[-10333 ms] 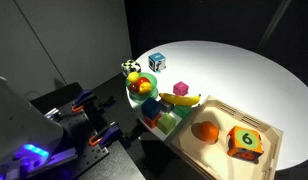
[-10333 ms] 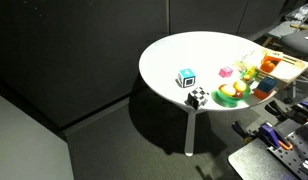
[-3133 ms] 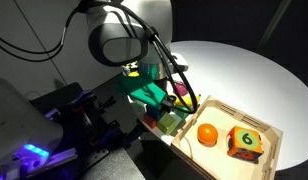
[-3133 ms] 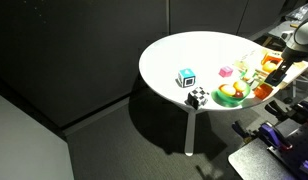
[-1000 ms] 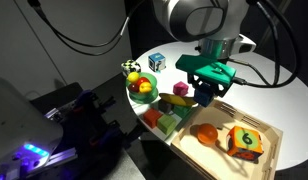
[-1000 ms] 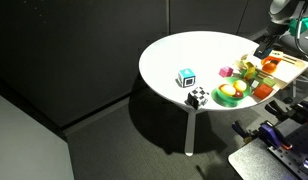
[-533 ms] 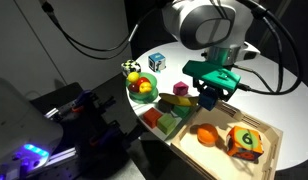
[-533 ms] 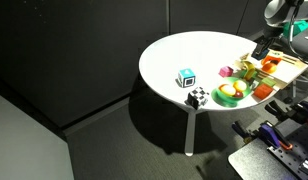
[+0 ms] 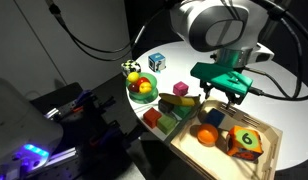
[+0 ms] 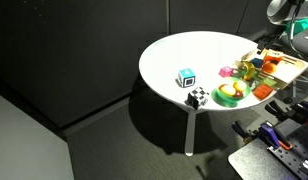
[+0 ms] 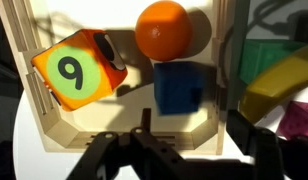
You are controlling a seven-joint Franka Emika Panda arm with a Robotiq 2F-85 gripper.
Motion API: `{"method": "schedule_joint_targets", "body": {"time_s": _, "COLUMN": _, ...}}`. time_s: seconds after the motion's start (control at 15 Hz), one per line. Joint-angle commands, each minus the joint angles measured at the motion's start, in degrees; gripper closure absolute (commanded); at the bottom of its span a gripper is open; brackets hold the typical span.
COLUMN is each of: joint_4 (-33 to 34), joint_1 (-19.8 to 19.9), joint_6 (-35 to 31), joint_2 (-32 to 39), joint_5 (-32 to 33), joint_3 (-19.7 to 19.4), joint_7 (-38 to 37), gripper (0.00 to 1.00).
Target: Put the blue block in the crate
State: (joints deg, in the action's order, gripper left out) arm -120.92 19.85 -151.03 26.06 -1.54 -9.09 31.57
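The blue block [image 11: 179, 88] lies on the floor of the crate [image 11: 51, 128], beside an orange [image 11: 172, 30] and an orange numbered die [image 11: 79, 68]. My gripper [image 11: 184, 152] is open and empty, hovering above the crate with the block between and beyond its dark fingers. In an exterior view my gripper [image 9: 222, 96] hangs just above the block [image 9: 212, 119] inside the crate [image 9: 275, 137]. In an exterior view the crate [image 10: 285, 64] sits at the table's far right edge, and the block can be made out there.
A bowl of fruit [image 9: 141, 86], a banana [image 9: 185, 99] and green blocks [image 9: 165, 121] sit next to the crate. A blue-and-white patterned cube [image 10: 186, 78] and a checkered cube [image 10: 197, 97] stand near the round white table's edge [image 10: 164, 85].
My gripper moved over the crate with the blue block, then opened. The block now rests on the crate floor, free of the fingers.
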Motion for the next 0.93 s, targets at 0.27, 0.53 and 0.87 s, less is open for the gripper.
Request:
{"method": "schedule_joint_targets", "body": {"time_s": 0.27, "joint_4": -1.37, "joint_1": 1.20, "joint_6": 3.48, "joint_2": -1.97, "joint_5": 1.89, "joint_3": 1.38, "joint_7": 0.62, "gripper": 0.00}}
{"method": "schedule_joint_targets", "body": {"time_s": 0.53, "joint_4": -5.10, "joint_1": 0.85, "joint_6": 5.25, "joint_2": -4.31, "joint_5": 2.14, "joint_3": 2.18, "joint_7": 1.84, "gripper": 0.00}}
{"method": "schedule_joint_targets", "body": {"time_s": 0.87, "joint_4": -11.48, "joint_1": 0.43, "joint_6": 6.51, "joint_2": -8.76, "joint_5": 1.06, "joint_3": 3.35, "joint_7": 2.96, "gripper": 0.00}}
